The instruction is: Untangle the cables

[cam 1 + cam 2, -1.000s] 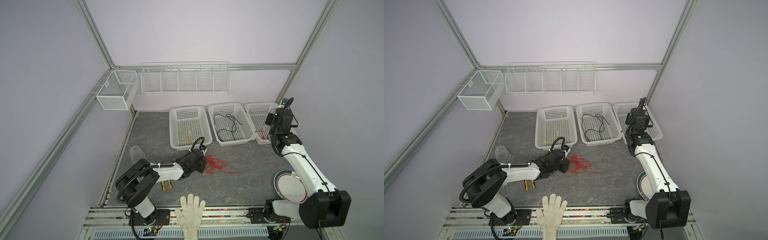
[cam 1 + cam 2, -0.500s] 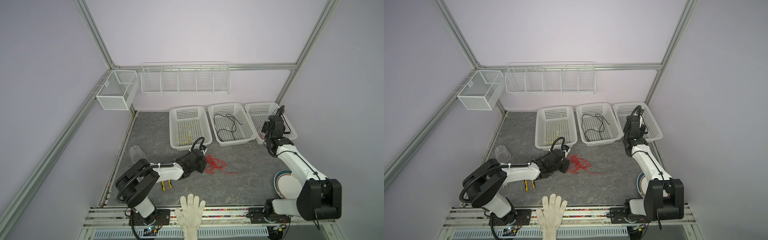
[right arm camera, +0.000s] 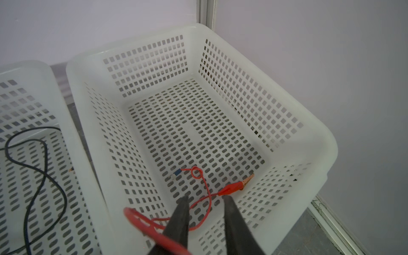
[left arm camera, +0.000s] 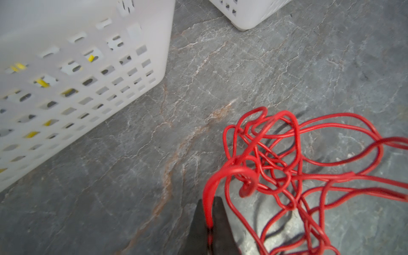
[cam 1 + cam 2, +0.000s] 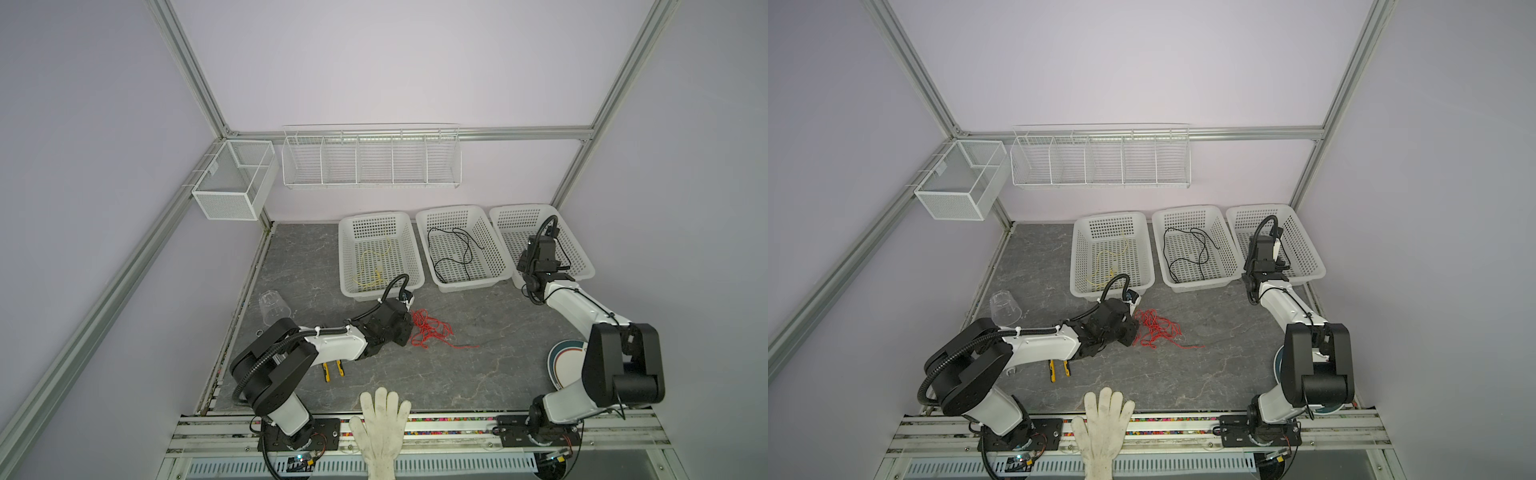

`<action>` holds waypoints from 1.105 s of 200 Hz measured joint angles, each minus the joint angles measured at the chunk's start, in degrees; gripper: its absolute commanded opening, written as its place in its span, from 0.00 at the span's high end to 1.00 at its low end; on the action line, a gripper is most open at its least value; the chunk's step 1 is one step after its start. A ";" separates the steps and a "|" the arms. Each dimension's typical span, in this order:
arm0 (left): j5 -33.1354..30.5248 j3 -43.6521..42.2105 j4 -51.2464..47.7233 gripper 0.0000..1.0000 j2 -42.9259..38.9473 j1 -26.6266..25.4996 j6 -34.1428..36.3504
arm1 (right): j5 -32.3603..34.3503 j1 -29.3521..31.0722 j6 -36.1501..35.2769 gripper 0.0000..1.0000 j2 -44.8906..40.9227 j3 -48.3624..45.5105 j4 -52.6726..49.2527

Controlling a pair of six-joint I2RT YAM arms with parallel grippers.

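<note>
**A:** Where's the red cable (image 5: 430,330)?

**B:** Mid-tabletop, a glossy, springy snarl just before the back-edge baskets. The left gripper (image 4: 208,205) is clamped on one loop, and the rest trails toward the right edge.

**A:** And the right gripper (image 3: 205,198)?

**B:** Jaws parted above the perforated white basket (image 3: 132,45) in the back-right corner, a thin red lead (image 3: 207,185) with a crocodile clip (image 3: 230,189) lying loose beneath. It's well apart from the snarl, so the left arm is nearer

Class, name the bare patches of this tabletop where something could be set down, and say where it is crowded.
Bare: the back-left corner between the left basket and the clear cup; the front middle between the red cable, glove and plate. Crowded: where the left gripper pinches the red cable; the right basket under the open right gripper.
</note>
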 measured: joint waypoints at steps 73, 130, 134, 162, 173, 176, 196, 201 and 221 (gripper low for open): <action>0.02 0.00 -0.02 1.00 0.00 0.00 0.00 | -4.68 -1.57 0.59 0.28 0.94 1.01 -0.26; 0.00 0.00 -0.02 1.00 -0.04 0.00 0.00 | -8.50 -3.69 3.43 0.28 8.76 6.08 -3.32; 0.02 0.00 -0.04 1.00 -0.09 0.00 0.00 | -8.76 -3.69 3.58 0.27 9.42 6.45 -3.61; 0.00 -0.02 -0.04 1.00 -0.42 0.00 0.00 | -10.62 -3.72 4.15 0.25 13.20 8.46 -4.59; 0.00 -0.02 -0.04 1.00 -0.44 0.00 0.00 | -11.61 -3.85 4.17 0.24 14.19 9.38 -4.68; 0.00 -0.02 -0.04 1.00 -0.44 0.00 0.00 | -12.00 -3.87 4.17 0.24 14.45 9.62 -4.68; -0.02 -0.02 -0.22 1.00 -0.50 0.00 0.00 | -15.04 -4.07 3.63 0.24 16.11 11.52 -4.52; -0.02 -0.02 -0.28 1.00 -0.55 0.00 0.00 | -15.76 -4.07 3.43 0.24 16.41 11.85 -4.35; -0.11 -0.15 -0.37 1.00 -1.07 0.00 0.00 | -19.69 -4.09 2.01 0.25 17.59 12.50 -3.74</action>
